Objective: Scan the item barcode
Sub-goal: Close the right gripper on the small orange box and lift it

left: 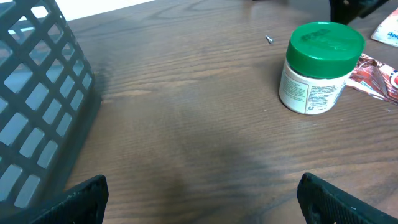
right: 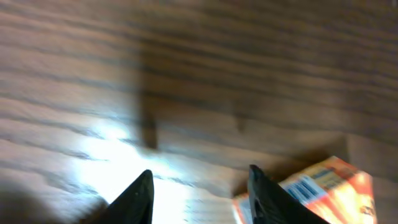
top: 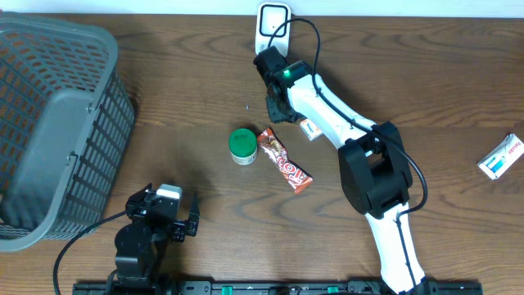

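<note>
Left gripper (top: 187, 215): nearest you, it sat parked at the bench's near edge with its jaws spread wide and nothing between them.
Basket (top: 49, 123): it filled the left side; you had little room there.
Green-lidded jar (top: 242, 145): it stood upright mid-bench, just beside the snack bar (top: 285, 161).
Right gripper (right: 199, 193): it hung over bare wood, jaws part-way apart and empty, beside the orange carton (right: 317, 190).
Item: the carton lay flat, barcode showing, near the snack bar mid-bench.
Advice: you would do well to centre over the carton before closing.
Room: open bench lay to the right, bar one small box (top: 501, 156).
</note>
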Motion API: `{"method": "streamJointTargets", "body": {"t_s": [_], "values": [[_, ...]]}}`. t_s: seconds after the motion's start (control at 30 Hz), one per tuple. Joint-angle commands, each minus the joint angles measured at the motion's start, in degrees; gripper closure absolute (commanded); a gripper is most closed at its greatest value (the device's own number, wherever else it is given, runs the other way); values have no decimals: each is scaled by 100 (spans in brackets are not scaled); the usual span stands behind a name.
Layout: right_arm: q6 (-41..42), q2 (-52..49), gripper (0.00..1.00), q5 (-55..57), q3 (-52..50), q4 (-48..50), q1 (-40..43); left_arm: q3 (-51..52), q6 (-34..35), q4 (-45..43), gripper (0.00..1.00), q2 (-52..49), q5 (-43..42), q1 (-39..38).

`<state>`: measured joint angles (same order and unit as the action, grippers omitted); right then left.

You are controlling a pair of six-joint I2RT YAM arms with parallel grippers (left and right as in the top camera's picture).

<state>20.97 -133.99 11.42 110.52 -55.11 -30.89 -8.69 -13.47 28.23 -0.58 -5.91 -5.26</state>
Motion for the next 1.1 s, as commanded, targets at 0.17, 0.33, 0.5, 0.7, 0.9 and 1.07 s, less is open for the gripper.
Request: {"method": "streamJointTargets", "body": {"t_s": [0.17, 0.33, 0.5, 0.7, 0.9, 1.07], "values": [[903, -114, 99, -188, 98, -393, 236, 66, 50, 90, 2, 35, -52, 20], [901, -114, 99, -181, 98, -538, 293, 66, 50, 90, 2, 35, -52, 20], [925, -114, 99, -98, 98, -461, 323, 66, 50, 90, 2, 35, -52, 20], [1029, -114, 99, -24, 98, -1123, 317, 66, 50, 90, 2, 35, -52, 22], [1027, -114, 99, 743, 98, -2610, 363, 66, 52, 90, 2, 35, -52, 20], [1263, -111, 99, 1620, 101, -3185, 376, 66, 50, 90, 2, 35, -52, 20]]}}
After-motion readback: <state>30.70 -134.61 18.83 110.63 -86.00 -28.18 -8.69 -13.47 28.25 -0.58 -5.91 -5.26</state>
